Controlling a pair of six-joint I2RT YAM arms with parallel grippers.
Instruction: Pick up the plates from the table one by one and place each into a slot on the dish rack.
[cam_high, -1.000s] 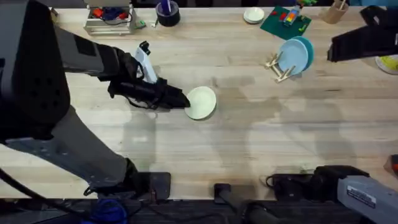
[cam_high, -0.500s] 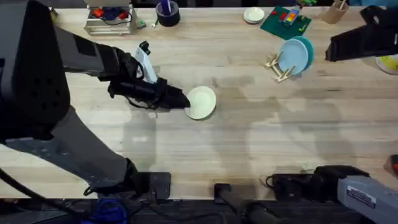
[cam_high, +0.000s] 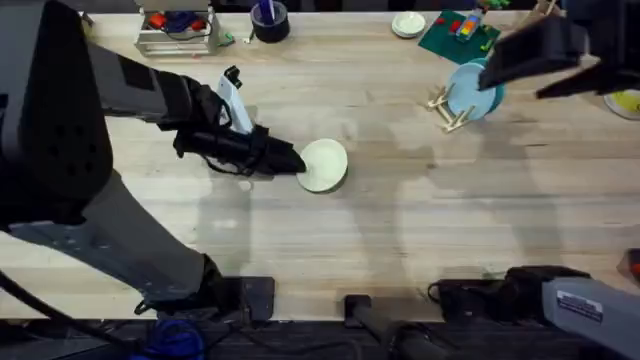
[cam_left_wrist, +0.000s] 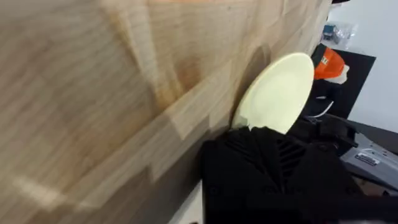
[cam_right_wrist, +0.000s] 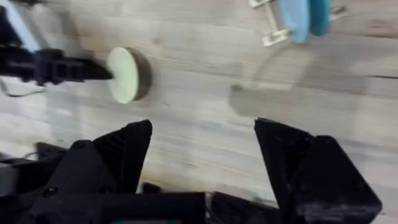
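Observation:
A pale cream plate (cam_high: 325, 165) is near the middle of the table (cam_high: 400, 230), and my left gripper (cam_high: 298, 163) is shut on its left rim. The left wrist view shows this plate (cam_left_wrist: 278, 92) clamped between the black fingers (cam_left_wrist: 267, 155). From the right wrist it looks tilted up, with its shadow behind the cream plate (cam_right_wrist: 123, 74). A light blue plate (cam_high: 470, 90) and a teal one behind it stand in the dish rack (cam_high: 445, 108) at the back right. My right gripper (cam_right_wrist: 202, 165) is open and empty, hovering high over the table, with the rack (cam_right_wrist: 273, 34) ahead of it.
A small white dish (cam_high: 407, 24), a green mat with toys (cam_high: 458, 36), a dark tape roll (cam_high: 270, 20) and a wire tray (cam_high: 178, 32) line the back edge. The right arm (cam_high: 545, 50) hangs over the back right corner. Bare wood lies between plate and rack.
The right arm has swung left, now above and just right of the rack. The left gripper and the cream plate have stayed where they were.

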